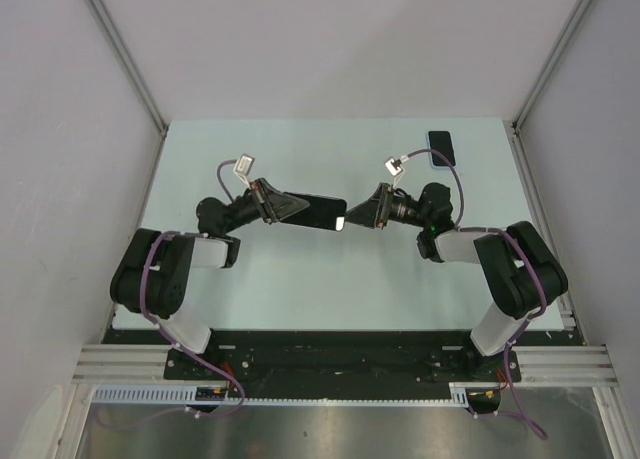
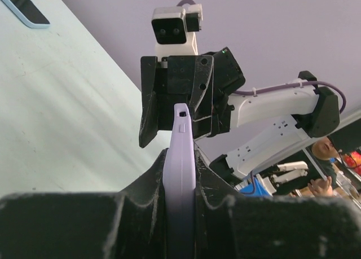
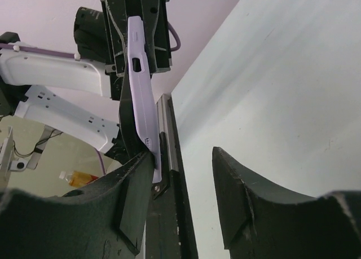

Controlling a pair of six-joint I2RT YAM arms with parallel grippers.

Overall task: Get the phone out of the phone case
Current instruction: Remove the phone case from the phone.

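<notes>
At the near edge of the pale green tabletop (image 1: 300, 279), the two arm bases are bolted side by side, and both arms reach inward to meet over the middle of the table. The left gripper (image 1: 290, 207) is closed on the lavender plastic phone case (image 2: 179, 157), clamping its broad faces between both fingers. The case is held clear of the table and projects lengthwise toward the other arm. The right gripper (image 1: 356, 217) is at the free end of the case with its jaws parted. In the right wrist view one black finger (image 3: 132, 197) touches the case edge, while the opposite finger (image 3: 242, 197) stands apart from it, so no grip is made on that side. From above, the held item shows a dark upper face (image 1: 318, 213). This suggests that the phone is still seated in the case, though the seam is not shown clearly enough to confirm it. On that basis the task is judged to be at an early stage: the case is secured, while freeing a case corner and withdrawing the phone remain. At the far right of the table lies a flat dark slab with a pale blue rim (image 1: 441, 147), well apart from both grippers. It appears to be a second phone.
</notes>
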